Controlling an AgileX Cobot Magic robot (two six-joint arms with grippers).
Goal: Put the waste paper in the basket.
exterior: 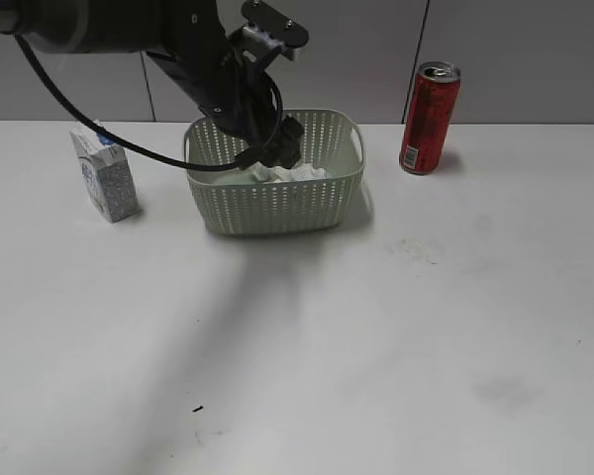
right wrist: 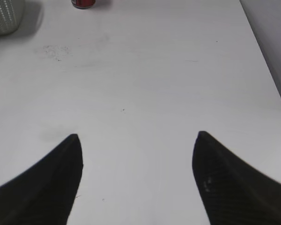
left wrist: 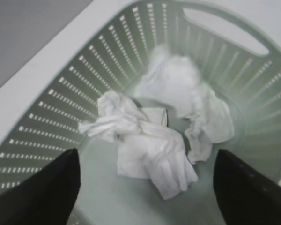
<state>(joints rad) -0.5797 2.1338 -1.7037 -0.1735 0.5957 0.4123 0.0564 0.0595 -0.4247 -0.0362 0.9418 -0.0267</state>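
We see the waste paper (left wrist: 154, 140) as crumpled white tissue wads, creased and folded, lying together on the floor of the pale green basket (left wrist: 61, 117); they overlap, so we cannot cleanly separate each wad. The left gripper (left wrist: 145, 187) hangs inside the basket just above the paper, its fingers spread wide on either side and holding nothing. In the exterior view the basket (exterior: 277, 208) sits on the white table (exterior: 376, 346) between a white-and-grey packet (exterior: 105, 173) and a red can (exterior: 430, 118). The right gripper (right wrist: 138, 180) hovers spread apart over bare table, well apart from the basket.
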